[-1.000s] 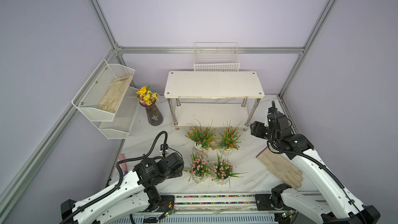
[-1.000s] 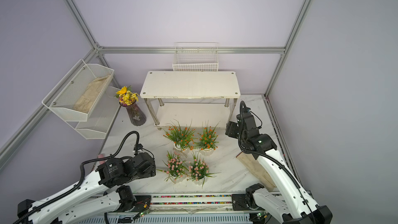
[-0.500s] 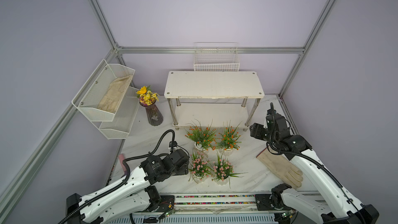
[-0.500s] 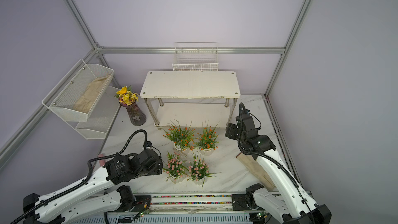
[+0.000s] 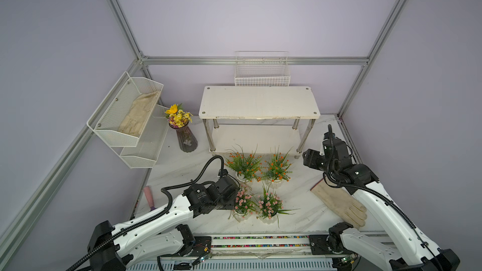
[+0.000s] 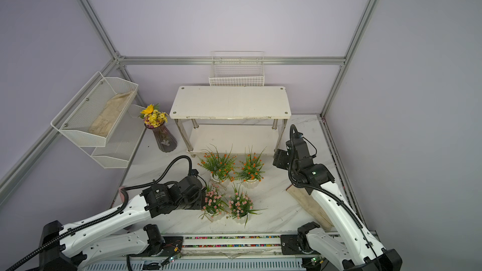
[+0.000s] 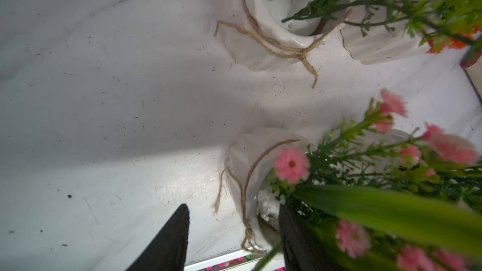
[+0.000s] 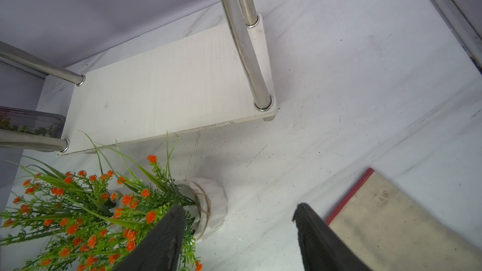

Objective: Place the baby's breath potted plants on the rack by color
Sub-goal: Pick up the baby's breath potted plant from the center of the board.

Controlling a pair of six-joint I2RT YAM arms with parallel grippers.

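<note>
Marble table [image 5: 182, 170], both top views: white two-tier metal-legged rack [image 5: 259, 101] by back edge bare; four white-potted baby's breath plants [image 5: 277, 168] mid-table, none placed. Left wrist: left gripper [image 7: 233, 205] jaws apart astride pink plant's pot [image 7: 247, 152] wall, not clamped. Right wrist: right gripper [image 8: 240, 205] spread, empty.

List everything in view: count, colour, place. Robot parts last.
rack: one, white, at the back
orange-flowered plants: two, white pots, table, before the rack
pink-flowered plants: two, white pots, table, nearer the robot
wire basket: one, white, wall above rack
mesh baskets: two, white, left wall
gloves: two, beige, upper mesh basket and table's right
bouquet: one, yellow, dark vase left of rack
pink-handled tool: one, table's left edge
left gripper: one, black, open astride a pink plant's pot rim
right gripper: one, black, open, empty, beside an orange plant
</note>
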